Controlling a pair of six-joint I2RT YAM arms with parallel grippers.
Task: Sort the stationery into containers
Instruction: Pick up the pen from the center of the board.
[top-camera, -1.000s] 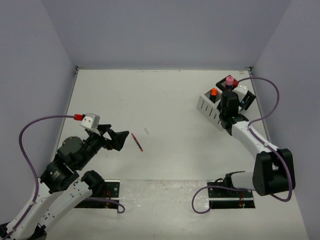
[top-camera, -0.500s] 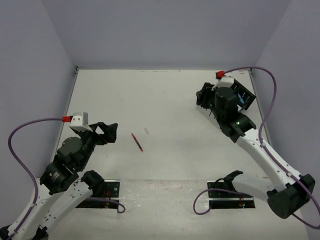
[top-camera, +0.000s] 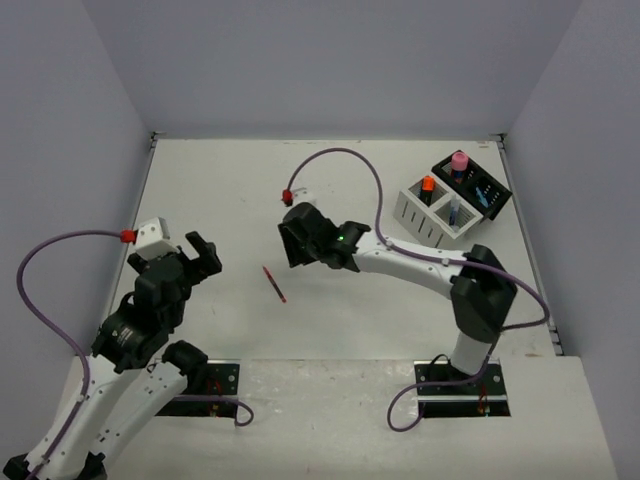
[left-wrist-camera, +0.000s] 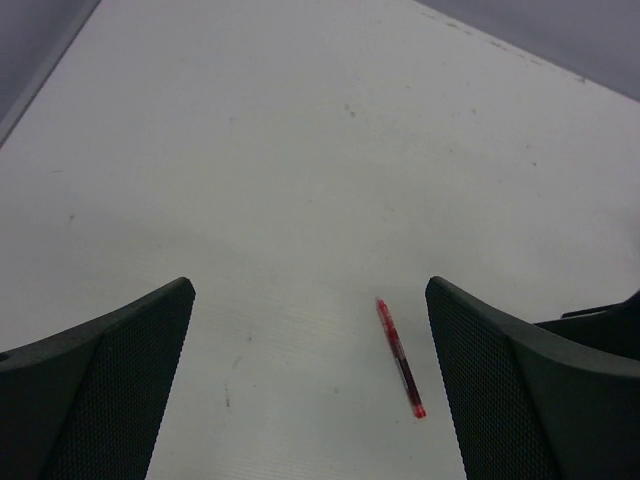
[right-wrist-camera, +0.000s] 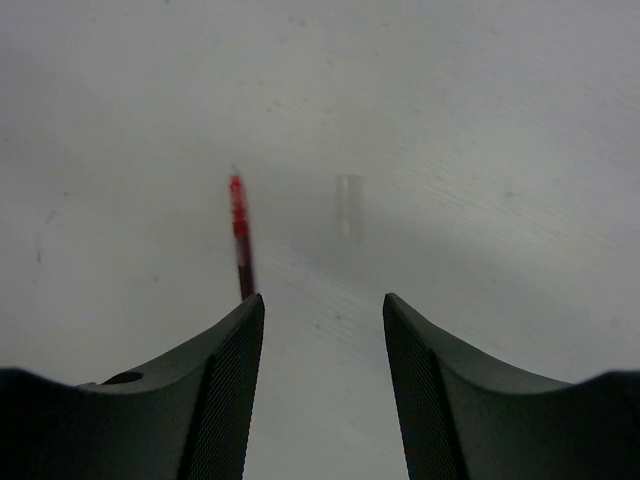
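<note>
Clearly parted fingers (left-wrist-camera: 110, 390), empty, pen (left-wrist-camera: 400, 358) untouched

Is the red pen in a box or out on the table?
Out. The red pen lies flat on the table, apart from the white organiser.

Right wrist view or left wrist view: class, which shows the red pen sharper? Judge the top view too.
Left wrist view: red pen crisp. Right wrist view: it looks soft, whole frame hazy. Top external view: sharp, evenly lit.

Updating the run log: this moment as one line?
left gripper: open, empty | right gripper: open, near red pen | red pen: on table
</note>
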